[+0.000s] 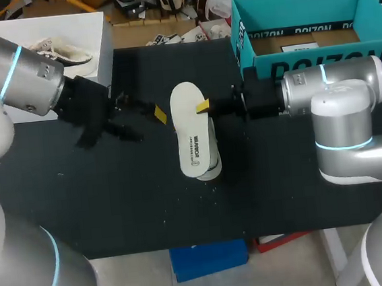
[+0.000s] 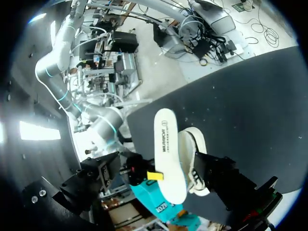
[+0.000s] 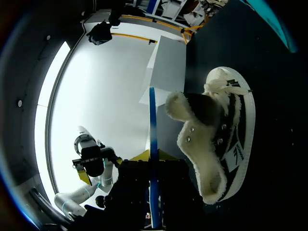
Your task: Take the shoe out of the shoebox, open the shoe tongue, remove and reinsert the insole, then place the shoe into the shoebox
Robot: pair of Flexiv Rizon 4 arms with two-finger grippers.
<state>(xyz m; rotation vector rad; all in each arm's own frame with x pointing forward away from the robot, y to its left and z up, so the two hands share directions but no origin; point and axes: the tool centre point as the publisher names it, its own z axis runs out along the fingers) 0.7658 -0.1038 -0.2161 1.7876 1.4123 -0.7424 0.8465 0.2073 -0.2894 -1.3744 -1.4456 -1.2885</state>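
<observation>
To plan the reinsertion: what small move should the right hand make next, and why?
Probably tilt the insole and lower it into the shoe, since the right hand holds the insole by its edge, fully out, just above the shoe's open mouth.

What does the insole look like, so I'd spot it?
On the black table, find the pale shoe at its middle. The insole hangs just over it in the right gripper: thin, flat and smooth white, where the shoe is bulky and fleecy.
</observation>
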